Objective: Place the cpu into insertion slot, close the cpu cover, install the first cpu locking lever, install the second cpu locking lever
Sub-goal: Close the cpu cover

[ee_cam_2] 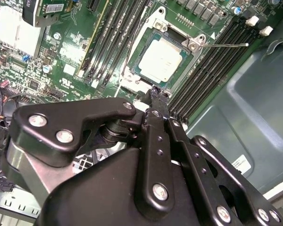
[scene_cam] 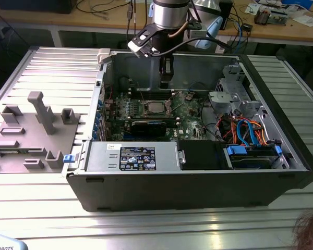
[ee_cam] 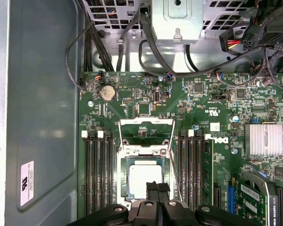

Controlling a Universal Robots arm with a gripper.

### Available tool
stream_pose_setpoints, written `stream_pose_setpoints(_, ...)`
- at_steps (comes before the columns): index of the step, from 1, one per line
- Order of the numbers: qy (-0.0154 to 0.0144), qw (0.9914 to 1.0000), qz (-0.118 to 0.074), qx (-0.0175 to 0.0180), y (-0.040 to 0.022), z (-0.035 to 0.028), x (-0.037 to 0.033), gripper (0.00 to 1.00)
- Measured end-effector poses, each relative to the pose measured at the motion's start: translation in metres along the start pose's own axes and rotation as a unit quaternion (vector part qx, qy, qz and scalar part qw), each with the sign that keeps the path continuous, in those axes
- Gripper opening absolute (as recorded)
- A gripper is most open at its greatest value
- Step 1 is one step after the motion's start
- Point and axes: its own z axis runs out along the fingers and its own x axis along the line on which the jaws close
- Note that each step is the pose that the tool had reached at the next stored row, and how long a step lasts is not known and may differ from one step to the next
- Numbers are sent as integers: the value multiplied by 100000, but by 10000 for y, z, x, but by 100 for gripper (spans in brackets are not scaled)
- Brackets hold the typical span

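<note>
I read the gripper (ee_cam: 158, 187) fingers as pressed together, gripping nothing, tips just over the near edge of the cpu (ee_cam: 142, 173). The cpu sits in the insertion slot (ee_cam: 127, 175). The cpu cover (ee_cam: 146, 121) is flipped open beyond the tips.

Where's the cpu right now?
In the first wrist view the cpu lies in the insertion slot on the green board, between the two banks of long black slots, right beside the end effector.
</note>
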Motion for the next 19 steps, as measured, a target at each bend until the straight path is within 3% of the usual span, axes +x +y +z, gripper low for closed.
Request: stream_pose_setpoints(19,-1,100000,0,-1,4,-41,-1,11)
